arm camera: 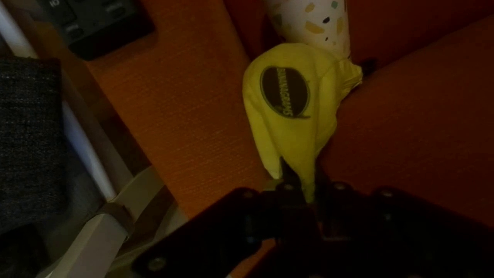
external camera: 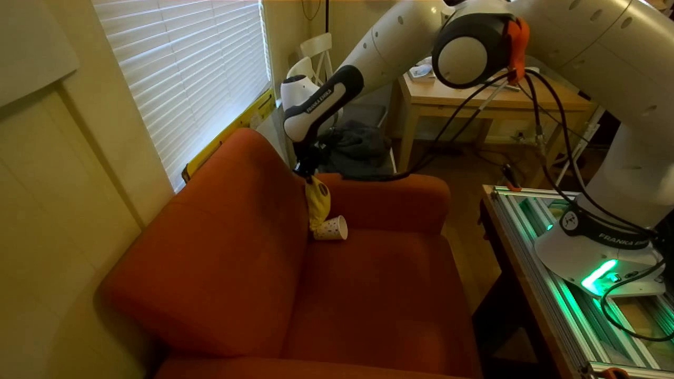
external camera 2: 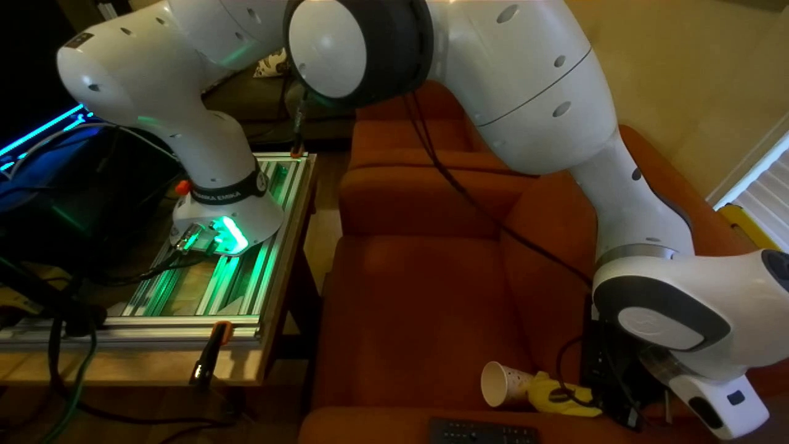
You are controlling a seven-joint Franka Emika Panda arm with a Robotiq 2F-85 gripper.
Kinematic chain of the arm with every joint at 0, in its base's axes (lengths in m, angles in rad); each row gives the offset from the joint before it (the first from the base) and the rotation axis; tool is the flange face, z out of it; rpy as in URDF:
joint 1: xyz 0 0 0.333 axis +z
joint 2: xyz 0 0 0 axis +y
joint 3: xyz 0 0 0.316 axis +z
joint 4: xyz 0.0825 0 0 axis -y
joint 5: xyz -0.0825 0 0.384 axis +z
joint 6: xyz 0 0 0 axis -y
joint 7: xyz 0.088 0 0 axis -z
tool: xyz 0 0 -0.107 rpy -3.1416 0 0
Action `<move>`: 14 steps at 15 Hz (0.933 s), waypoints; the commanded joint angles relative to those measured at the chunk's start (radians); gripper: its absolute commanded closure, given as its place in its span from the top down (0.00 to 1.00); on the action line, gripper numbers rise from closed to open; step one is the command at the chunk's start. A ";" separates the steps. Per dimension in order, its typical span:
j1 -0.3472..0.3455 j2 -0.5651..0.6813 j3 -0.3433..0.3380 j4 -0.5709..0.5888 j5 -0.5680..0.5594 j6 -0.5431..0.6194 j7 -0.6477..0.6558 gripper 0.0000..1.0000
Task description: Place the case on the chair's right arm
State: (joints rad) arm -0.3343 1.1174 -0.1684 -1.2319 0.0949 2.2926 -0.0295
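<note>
The yellow case (external camera: pixel 318 201) hangs from my gripper (external camera: pixel 305 171) in the corner where the chair's back meets an armrest. In the wrist view the gripper (arm camera: pixel 303 179) is shut on the case's narrow end, and the case (arm camera: pixel 297 112) shows a dark oval label. It also shows in an exterior view (external camera 2: pixel 555 394), beside the gripper (external camera 2: pixel 607 404). The rust-orange chair (external camera: pixel 379 284) has its arm (external camera: pixel 395 197) on the side where the gripper is, taken as the chair's right arm; it also shows in the wrist view (arm camera: pixel 185 116). The case is by this arm's inner edge.
A speckled white cup (external camera: pixel 334 229) lies on its side on the seat, by the case's lower end; whether they touch is unclear. A black remote (external camera 2: pixel 484 431) lies on the armrest. A white slatted chair (external camera: pixel 317 47) with dark cloth (external camera: pixel 358 142) stands beyond the armrest.
</note>
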 commanded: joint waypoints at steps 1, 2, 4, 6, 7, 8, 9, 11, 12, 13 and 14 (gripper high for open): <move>-0.011 -0.048 0.009 -0.023 -0.015 -0.014 -0.014 0.04; -0.005 -0.064 -0.001 -0.039 -0.003 -0.009 -0.023 0.04; -0.005 -0.097 -0.008 -0.060 -0.008 -0.009 -0.038 0.04; -0.001 -0.131 -0.022 -0.083 -0.014 -0.004 -0.040 0.04; 0.001 -0.151 -0.029 -0.096 -0.014 0.002 -0.038 0.04; 0.000 -0.167 -0.034 -0.106 -0.012 0.007 -0.038 0.04; -0.003 -0.187 -0.038 -0.118 -0.009 0.011 -0.039 0.04; -0.003 -0.221 -0.056 -0.136 -0.010 0.014 -0.033 0.04; -0.004 -0.236 -0.063 -0.144 -0.009 0.016 -0.032 0.04; -0.003 -0.250 -0.071 -0.154 -0.009 0.018 -0.031 0.04; -0.005 -0.252 -0.076 -0.152 -0.005 0.023 -0.029 0.04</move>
State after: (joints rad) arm -0.3380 0.9318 -0.2305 -1.3176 0.0950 2.2922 -0.0521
